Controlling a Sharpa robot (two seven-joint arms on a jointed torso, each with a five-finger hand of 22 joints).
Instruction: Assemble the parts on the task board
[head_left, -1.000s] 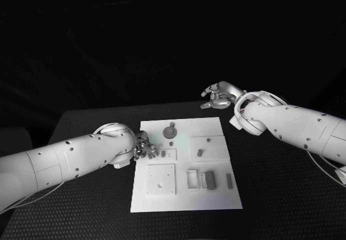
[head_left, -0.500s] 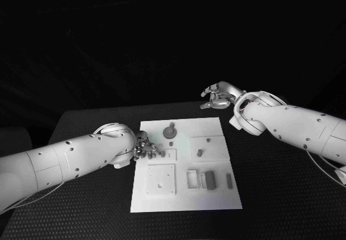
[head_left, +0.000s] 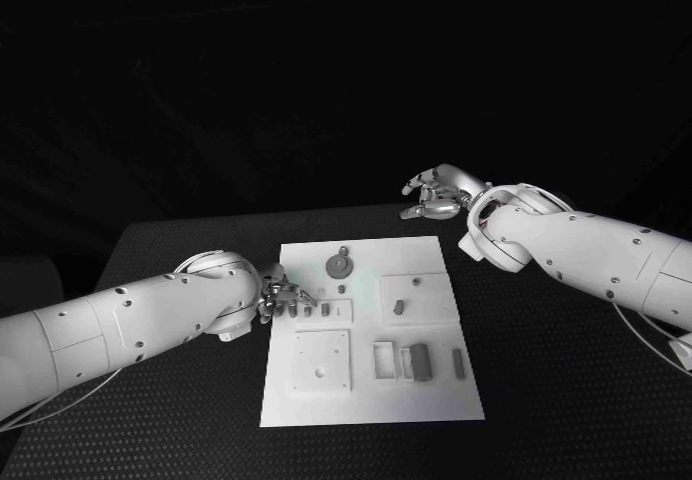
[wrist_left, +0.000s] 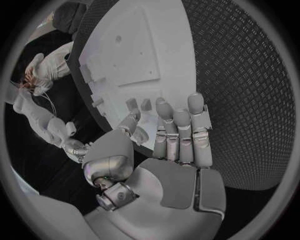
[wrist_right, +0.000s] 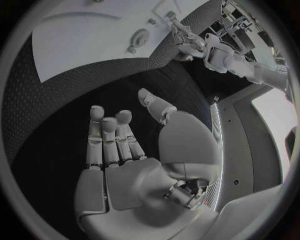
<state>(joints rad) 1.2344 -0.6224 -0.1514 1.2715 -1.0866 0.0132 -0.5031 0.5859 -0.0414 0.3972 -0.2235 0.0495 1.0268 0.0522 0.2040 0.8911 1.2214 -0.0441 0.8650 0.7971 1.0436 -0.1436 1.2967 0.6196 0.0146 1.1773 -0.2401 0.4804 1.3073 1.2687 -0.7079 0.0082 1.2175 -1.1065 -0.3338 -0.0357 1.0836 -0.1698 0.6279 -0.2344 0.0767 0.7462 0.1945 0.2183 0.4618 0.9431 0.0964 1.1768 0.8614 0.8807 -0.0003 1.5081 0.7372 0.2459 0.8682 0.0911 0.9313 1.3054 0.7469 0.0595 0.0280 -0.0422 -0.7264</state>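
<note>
since a second ago my left robot hand (head_left: 284, 298) has moved a little left, outward over the board's left edge; it hangs released, fingers apart, holding nothing. right robot hand (head_left: 440, 193) sits released over the far worktop (head_left: 577, 380), past the board's back corner. white board (head_left: 368, 400) lies mid-worktop, small parts (head_left: 420, 360) resting on it.

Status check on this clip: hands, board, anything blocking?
Left hand open at the task board left edge, holding nothing. Right hand open, raised beyond the far right corner. Parts lying on the board. Nothing in the way.
</note>
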